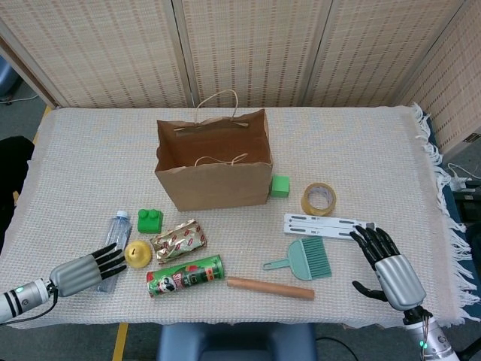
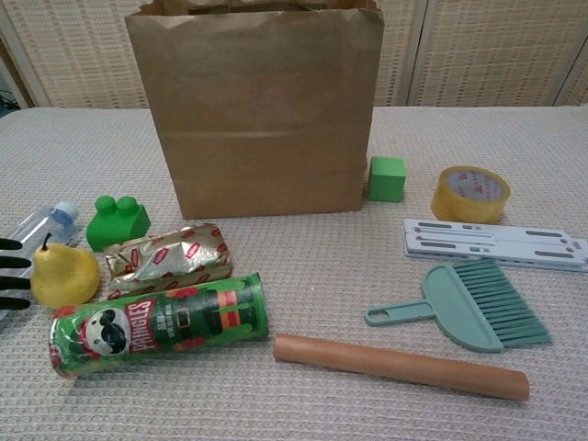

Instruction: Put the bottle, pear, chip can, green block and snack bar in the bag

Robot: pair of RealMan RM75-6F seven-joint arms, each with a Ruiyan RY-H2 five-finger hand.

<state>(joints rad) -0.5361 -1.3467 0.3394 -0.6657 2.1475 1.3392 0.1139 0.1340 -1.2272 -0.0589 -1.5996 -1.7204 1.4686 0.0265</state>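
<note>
Left robot hand [image 1: 81, 271] is spread flat with nothing in it, fingertips right at the pear [image 1: 138, 253], bottle [image 1: 114, 238] lying under its fingers. Chip can [image 1: 186, 275], snack bar [image 1: 178, 240] and green block [image 1: 149, 220] sit just beyond the pear, bag [image 1: 213, 171] further off. Right robot hand [image 1: 390, 268] is splayed, holding nothing, near the brush [image 1: 303, 260].

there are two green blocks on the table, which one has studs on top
The green block beside the bottle, left of the snack bar. The other, a plain green cube, sits at the bag's right corner.
</note>
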